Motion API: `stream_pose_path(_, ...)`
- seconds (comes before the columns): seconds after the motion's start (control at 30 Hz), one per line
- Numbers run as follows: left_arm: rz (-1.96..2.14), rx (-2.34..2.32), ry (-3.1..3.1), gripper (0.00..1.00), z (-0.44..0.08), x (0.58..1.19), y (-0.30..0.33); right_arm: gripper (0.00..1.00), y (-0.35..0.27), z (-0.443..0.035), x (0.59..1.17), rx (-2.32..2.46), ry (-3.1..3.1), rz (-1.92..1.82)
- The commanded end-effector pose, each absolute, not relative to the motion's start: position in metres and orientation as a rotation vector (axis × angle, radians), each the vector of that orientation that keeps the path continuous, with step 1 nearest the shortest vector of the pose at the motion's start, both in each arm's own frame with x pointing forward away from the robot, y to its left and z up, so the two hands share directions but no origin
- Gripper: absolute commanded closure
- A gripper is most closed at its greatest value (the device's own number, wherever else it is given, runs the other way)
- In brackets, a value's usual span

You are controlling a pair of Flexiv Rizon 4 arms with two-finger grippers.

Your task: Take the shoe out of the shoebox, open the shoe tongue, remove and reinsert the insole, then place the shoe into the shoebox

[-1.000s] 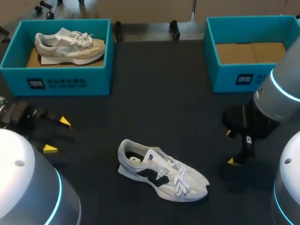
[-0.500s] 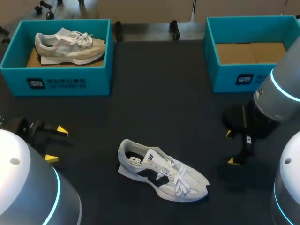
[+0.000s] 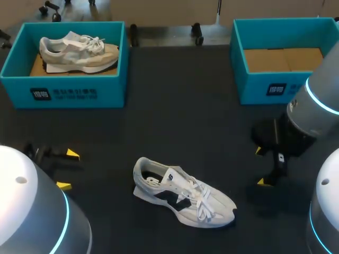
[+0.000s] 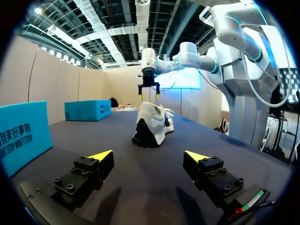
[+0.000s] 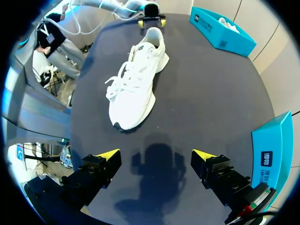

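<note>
A white and grey shoe with a dark side panel lies on the black table, out of any box, toe toward the front right. It also shows ahead of my left gripper as the shoe and ahead of my right gripper as the shoe. My left gripper is open, low over the table to the shoe's left, nothing between its fingers. To the shoe's right, my right gripper hangs open and empty. An empty teal shoebox stands at the back right.
A second teal shoebox at the back left holds a beige shoe. The black table is bare between the boxes and around the loose shoe.
My left gripper has drawn back toward the table's front left and sunk lower. The shoe and the right arm have not moved.
</note>
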State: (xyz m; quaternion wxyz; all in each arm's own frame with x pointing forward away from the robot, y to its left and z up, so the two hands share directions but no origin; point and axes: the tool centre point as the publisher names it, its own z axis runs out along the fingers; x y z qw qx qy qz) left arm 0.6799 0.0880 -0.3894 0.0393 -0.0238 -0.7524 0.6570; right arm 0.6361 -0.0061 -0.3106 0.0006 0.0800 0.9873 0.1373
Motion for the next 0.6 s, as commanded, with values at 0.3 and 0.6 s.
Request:
stream_pose_path(0.3,2.003,-0.084,-2.317,0.00,-0.390,0.678,0.054,0.00,-0.006,-0.311,0.635,0.251,3.098,0.431)
stream_pose_path(0.6,1.962,-0.149,-2.317,0.00,-0.395,0.691,0.028,0.00,-0.006,-0.311,0.635,0.251,3.098,0.431)
